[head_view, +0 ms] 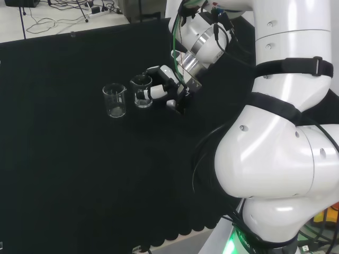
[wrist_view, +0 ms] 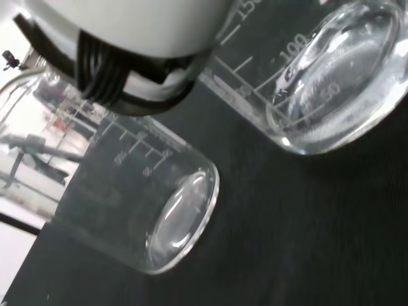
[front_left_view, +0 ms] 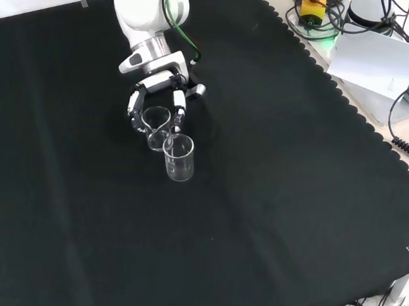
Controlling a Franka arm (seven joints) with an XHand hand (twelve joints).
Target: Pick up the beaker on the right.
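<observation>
Where two beakers stand, hand (front_left_view: 157,84) curls fingers (front_left_view: 179,110) round nearer-arm beaker (front_left_view: 154,122), grasping it; second beaker (front_left_view: 178,156) just beside.

The second beaker (head_view: 115,100) stands just beside the right beaker (head_view: 142,91), crowding it.

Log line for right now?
robot hand: fingers around right beaker | left beaker: free, upright | both on cloth, not lifted
</observation>
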